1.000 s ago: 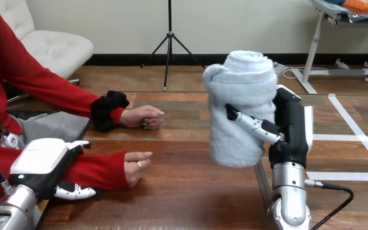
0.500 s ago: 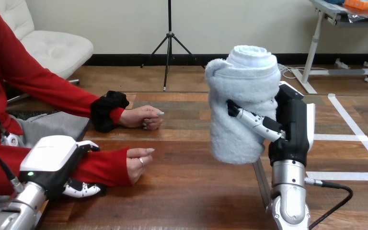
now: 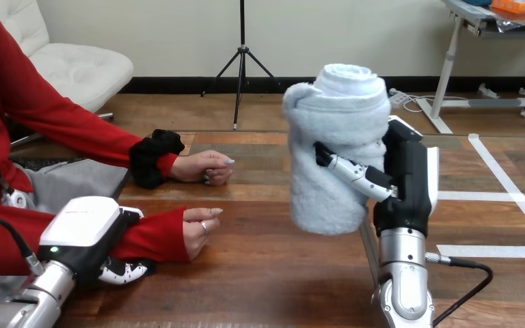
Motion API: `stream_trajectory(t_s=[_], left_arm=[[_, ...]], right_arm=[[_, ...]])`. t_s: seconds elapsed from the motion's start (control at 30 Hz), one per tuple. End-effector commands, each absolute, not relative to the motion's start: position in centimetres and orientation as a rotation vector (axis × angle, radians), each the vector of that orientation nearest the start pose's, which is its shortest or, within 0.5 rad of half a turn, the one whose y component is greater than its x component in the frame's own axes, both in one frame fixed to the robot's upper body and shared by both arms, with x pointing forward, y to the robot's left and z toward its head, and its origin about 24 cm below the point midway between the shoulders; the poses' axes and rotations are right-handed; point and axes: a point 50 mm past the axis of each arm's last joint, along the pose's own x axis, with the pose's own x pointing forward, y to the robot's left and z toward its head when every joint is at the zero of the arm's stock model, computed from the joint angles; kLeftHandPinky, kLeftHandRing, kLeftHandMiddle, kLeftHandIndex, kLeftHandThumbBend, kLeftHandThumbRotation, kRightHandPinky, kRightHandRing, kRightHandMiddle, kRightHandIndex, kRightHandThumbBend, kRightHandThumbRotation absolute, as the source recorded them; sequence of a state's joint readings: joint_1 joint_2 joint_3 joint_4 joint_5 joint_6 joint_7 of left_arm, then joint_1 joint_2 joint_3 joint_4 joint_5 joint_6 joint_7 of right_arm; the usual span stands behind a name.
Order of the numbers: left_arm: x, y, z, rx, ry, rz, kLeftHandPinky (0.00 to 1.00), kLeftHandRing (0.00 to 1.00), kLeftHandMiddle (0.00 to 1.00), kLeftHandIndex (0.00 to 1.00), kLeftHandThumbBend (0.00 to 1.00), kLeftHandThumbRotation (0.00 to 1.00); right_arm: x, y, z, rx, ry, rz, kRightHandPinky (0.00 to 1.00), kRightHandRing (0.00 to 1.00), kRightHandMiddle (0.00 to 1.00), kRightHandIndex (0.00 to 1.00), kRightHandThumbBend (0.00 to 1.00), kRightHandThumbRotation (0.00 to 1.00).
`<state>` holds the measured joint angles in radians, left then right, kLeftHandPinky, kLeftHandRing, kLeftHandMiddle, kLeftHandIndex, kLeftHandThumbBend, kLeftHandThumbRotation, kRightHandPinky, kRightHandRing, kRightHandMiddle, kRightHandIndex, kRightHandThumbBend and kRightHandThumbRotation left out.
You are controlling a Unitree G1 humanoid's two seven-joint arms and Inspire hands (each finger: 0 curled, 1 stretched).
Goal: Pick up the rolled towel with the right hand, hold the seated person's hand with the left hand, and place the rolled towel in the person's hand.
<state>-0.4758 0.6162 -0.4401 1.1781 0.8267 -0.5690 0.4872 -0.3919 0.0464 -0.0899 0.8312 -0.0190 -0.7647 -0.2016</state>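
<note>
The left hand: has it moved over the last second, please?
Yes. The left hand has shifted rightward in the head view, closer to the person's farther hand, which stayed put.

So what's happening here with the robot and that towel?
The right robot hand holds a rolled towel upright above the table, fingers curled round it. The left robot hand sits at the sleeve of the person's nearer hand, which rests on the table. The towel has not reached that hand yet.

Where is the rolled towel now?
Right of centre in the head view: the rolled towel is held upright above the table in the robot's right hand, apart from the person's nearer hand.
</note>
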Motion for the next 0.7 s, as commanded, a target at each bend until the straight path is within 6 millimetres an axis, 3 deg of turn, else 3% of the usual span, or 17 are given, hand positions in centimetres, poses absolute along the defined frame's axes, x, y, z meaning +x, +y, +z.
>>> stream_trajectory(t_s=[0.0,0.67], left_arm=[[29.37,26.16,-0.14,1.446,-0.052,-0.312,0.42,0.44,0.48,0.53,0.86,0.18],[29.78,25.87,0.26,1.451,-0.065,-0.32,0.36,0.36,0.4,0.42,0.82,0.08]], right_arm=[[31.07,-13.1,5.19,0.089,-0.395,-0.154,0.19,0.23,0.38,0.4,0.74,0.0],[31.42,-12.7,4.59,0.098,-0.341,-0.143,0.2,0.24,0.39,0.41,0.73,0.0]])
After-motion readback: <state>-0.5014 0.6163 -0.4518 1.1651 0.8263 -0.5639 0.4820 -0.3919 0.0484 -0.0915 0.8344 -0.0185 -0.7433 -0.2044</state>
